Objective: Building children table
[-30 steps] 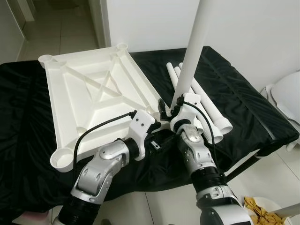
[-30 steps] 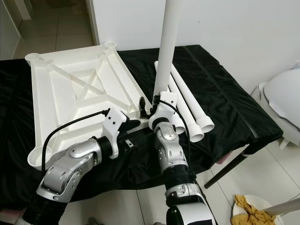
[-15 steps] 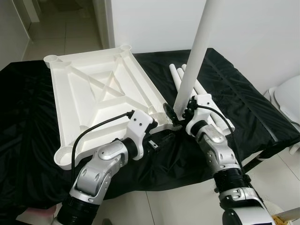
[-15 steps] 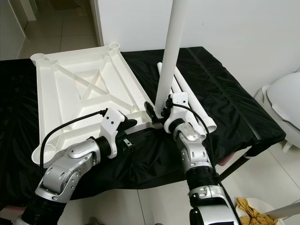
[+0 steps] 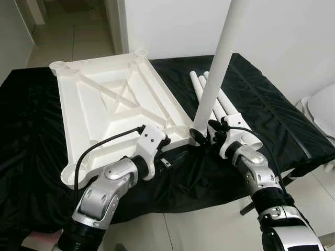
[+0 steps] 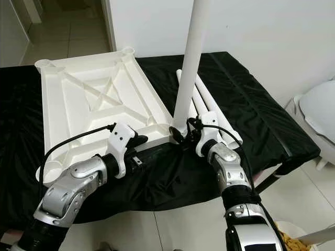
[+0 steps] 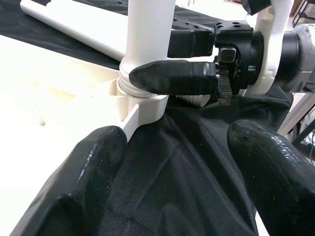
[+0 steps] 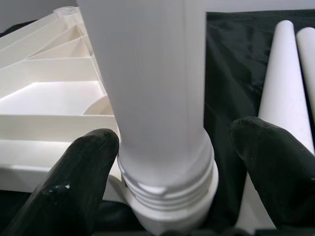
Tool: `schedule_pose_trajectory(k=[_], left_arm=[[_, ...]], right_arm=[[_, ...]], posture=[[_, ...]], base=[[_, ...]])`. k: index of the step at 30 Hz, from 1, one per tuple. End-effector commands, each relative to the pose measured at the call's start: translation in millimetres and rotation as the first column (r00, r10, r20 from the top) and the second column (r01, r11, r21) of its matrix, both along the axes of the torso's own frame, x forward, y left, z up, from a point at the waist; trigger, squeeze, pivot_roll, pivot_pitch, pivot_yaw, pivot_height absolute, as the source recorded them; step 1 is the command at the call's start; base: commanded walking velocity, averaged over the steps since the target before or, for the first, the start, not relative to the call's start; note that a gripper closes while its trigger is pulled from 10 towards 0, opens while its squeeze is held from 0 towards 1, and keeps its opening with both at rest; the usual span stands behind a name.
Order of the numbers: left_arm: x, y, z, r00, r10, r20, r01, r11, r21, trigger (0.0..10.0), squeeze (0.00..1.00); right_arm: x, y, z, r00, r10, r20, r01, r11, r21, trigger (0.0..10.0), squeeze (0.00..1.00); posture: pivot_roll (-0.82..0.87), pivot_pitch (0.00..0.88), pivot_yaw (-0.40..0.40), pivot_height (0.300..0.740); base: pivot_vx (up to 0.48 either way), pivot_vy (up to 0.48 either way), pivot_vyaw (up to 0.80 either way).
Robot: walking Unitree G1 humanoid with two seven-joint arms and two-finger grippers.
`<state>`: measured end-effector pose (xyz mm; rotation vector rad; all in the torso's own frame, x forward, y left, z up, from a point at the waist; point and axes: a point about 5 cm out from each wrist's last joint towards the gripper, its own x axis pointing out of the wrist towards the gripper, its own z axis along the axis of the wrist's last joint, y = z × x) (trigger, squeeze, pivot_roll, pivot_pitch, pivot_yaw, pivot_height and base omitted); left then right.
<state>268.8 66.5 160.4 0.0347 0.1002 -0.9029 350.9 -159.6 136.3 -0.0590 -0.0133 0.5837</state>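
A white plastic tabletop (image 5: 104, 110) lies upside down, ribbed underside up, on a black cloth (image 5: 272, 104) that covers the work surface. The left gripper (image 7: 172, 162) hovers low at the tabletop's near right corner with its jaws spread wide and nothing between them but black cloth; one finger (image 7: 83, 182) is just beside the tabletop's edge, the other out over the cloth. Straight ahead of those open jaws is the corner socket (image 7: 142, 101), and in it a white table leg (image 5: 217, 63) stands upright, leaning slightly, its threaded end seated in the socket ring. The right gripper (image 8: 167, 172) sits at the foot of that leg with a finger (image 8: 74, 182) on either side of the threads; the jaws are parted wider than the leg, one finger near the leg's surface and the other standing off it, so they bracket it rather than clamp it. Beyond the right gripper's far finger, three more loose legs (image 5: 230, 112) lie side by side on the cloth
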Motion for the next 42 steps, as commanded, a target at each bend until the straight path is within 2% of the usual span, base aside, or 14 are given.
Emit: schedule_pose_trajectory(k=[1,7,11,14,16,17,19,28,30,35,42], left_arm=[[-1.6,1.7,-1.2,1.0,0.001,-0.011,-0.001,1.0,0.004,10.0,0.0],[-2.7,1.7,-0.4,1.0,0.004,-0.012,-0.004,1.0,0.001,10.0,0.0],[-2.8,1.6,-0.3,1.0,0.004,-0.013,-0.004,1.0,0.0,10.0,0.0],[-3.3,2.4,0.0,1.0,0.006,-0.012,-0.006,1.0,0.0,10.0,0.0],[-3.6,2.7,0.1,1.0,0.007,-0.012,-0.007,1.0,0.0,10.0,0.0],[-3.7,3.7,-0.2,1.0,0.008,-0.014,-0.008,1.0,0.002,10.0,0.0],[-3.4,4.6,-0.5,1.0,0.011,-0.014,-0.011,1.0,0.003,10.0,0.0],[-1.7,4.3,0.1,1.0,0.012,-0.013,-0.012,1.0,0.001,10.0,0.0],[-1.1,4.4,0.3,1.0,0.01,-0.012,-0.01,1.0,0.003,10.0,0.0],[-1.0,4.5,0.3,1.0,0.007,-0.012,-0.007,1.0,0.005,10.0,0.0],[0.0,4.5,0.4,1.0,0.006,-0.011,-0.006,1.0,0.006,10.0,0.0]], right_arm=[[1.3,-0.2,1.5,1.0,0.014,0.009,-0.014,1.0,-0.014,10.0,0.0],[9.8,7.7,17.3,0.995,0.063,0.081,-0.064,0.998,0.006,10.0,0.0],[10.7,8.4,18.9,0.994,0.068,0.089,-0.069,0.998,0.006,10.0,0.0],[11.6,10.7,16.4,0.991,0.116,0.067,-0.114,0.993,-0.025,10.0,0.0],[10.9,11.6,14.4,0.989,0.137,0.053,-0.135,0.99,-0.031,10.0,0.0],[5.9,16.3,9.4,0.977,0.214,0.019,-0.213,0.977,-0.033,10.0,0.0],[1.0,20.7,5.8,0.961,0.275,-0.002,-0.275,0.961,-0.031,10.0,0.0],[-4.0,29.0,7.9,0.938,0.347,0.009,-0.347,0.938,0.009,10.0,0.0],[-6.6,32.7,9.8,0.923,0.385,0.015,-0.385,0.923,0.014,10.0,0.0],[-9.3,34.5,11.9,0.909,0.418,0.016,-0.418,0.908,0.024,10.0,0.0],[-4.4,29.1,11.8,0.936,0.351,0.033,-0.351,0.936,-0.001,10.0,0.0]], posture=[[-0.05,0.056,0.0,0.74],[-0.04,0.06,-0.006,0.74],[-0.04,0.06,-0.006,0.74],[-0.04,0.06,-0.009,0.74],[-0.04,0.06,-0.009,0.74],[-0.04,0.061,-0.01,0.74],[-0.04,0.061,-0.01,0.74],[-0.05,0.058,-0.008,0.74],[-0.05,0.056,-0.005,0.74],[-0.05,0.055,-0.003,0.74],[-0.05,0.053,-0.002,0.74]], base=[[0.0,0.0,0.0],[0.0,0.0,0.0],[0.0,0.0,0.0],[0.0,0.0,0.0],[0.0,0.0,0.0],[0.0,0.0,0.0],[0.0,0.0,0.0],[0.0,0.0,0.0],[0.0,0.0,0.0],[0.0,0.0,0.0],[0.0,0.0,0.0]])
